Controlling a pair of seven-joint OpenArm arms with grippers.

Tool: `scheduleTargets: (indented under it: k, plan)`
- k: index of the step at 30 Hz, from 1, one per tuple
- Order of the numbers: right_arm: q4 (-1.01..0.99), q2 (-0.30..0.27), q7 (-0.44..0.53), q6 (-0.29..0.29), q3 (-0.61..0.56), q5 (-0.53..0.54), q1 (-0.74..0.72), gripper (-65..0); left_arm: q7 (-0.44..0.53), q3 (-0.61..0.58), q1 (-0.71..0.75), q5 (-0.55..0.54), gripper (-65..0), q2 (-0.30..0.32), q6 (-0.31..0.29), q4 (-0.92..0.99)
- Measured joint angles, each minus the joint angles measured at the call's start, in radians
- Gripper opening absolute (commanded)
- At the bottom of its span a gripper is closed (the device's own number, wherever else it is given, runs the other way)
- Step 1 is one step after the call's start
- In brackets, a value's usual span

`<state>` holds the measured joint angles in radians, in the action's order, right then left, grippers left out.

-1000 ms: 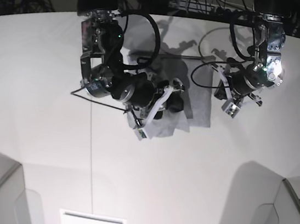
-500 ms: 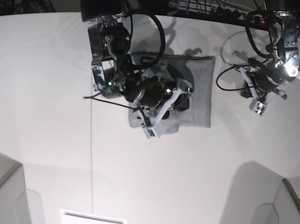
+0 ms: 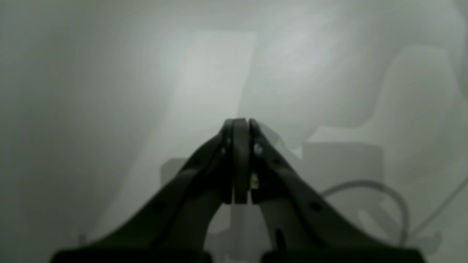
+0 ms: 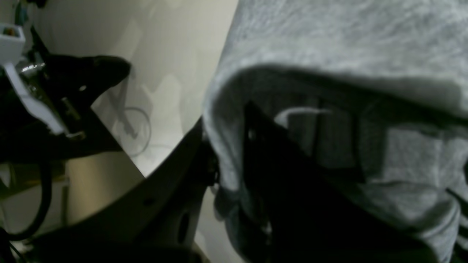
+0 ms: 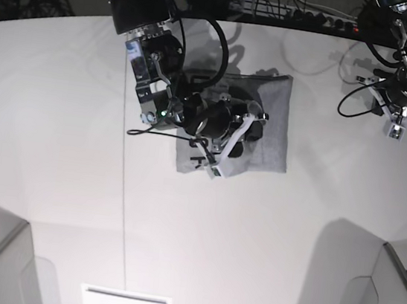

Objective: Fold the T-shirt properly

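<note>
The T-shirt (image 5: 270,127) lies as a compact grey rectangle in the upper middle of the base view, on the white desk (image 5: 50,177). The right hand (image 5: 222,151) sits over the packet's lower left part; in the right wrist view a rolled grey edge (image 4: 226,120) passes between its dark fingers (image 4: 263,153), so it is pinching a fold of the cloth. The left hand (image 5: 394,132) hangs at the upper right of the base view, well apart from the garment, and in its own wrist view the fingers (image 3: 239,157) meet tip to tip with nothing between them, above bare desk.

The fabric reads as soft, light cotton knit: it drapes and bunches over the finger, and would sag and slip out of shape if lifted by one spot. Judged from that, the stacked layers are best taken at a corner or along a folded edge, all plies together, and dragged low over the desk rather than carried high.
</note>
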<state>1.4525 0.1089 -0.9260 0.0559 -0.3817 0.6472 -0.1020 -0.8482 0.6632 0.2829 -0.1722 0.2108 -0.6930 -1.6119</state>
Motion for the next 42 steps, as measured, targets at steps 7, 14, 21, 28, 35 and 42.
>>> scheduleTargets:
  k: [7, 14, 21, 28, 35, 42]
  plan:
    - [-0.002, 0.000, 0.001, -0.068, 0.000, 0.000, 0.001, -26.6, -0.005, 0.001, 0.000, 0.006, -65.0, -0.003, 0.000, -0.001]
    - [0.086, -0.005, 0.007, -0.074, -0.042, -0.002, 0.008, -28.1, -0.005, 0.001, -0.001, 0.004, -65.0, -0.003, 0.000, -0.001]
    - [0.053, 0.001, 0.010, -0.074, -0.194, 0.000, -0.022, -28.1, -0.006, 0.001, 0.000, 0.004, -65.0, -0.003, 0.000, -0.001]
    - [0.036, 0.002, 0.010, -0.175, -0.356, 0.000, -0.092, -28.1, -0.005, 0.001, 0.000, 0.004, -65.0, -0.003, 0.000, -0.001]
    - [0.171, -0.029, 0.007, -0.257, -0.478, 0.023, -0.169, -37.1, -0.005, 0.001, -0.005, 0.003, -65.0, -0.003, 0.000, -0.002]
    - [0.335, -0.222, 0.010, -0.291, -0.254, -0.003, -0.124, -65.0, -0.005, 0.001, -0.006, 0.003, -65.0, -0.004, 0.000, -0.003]
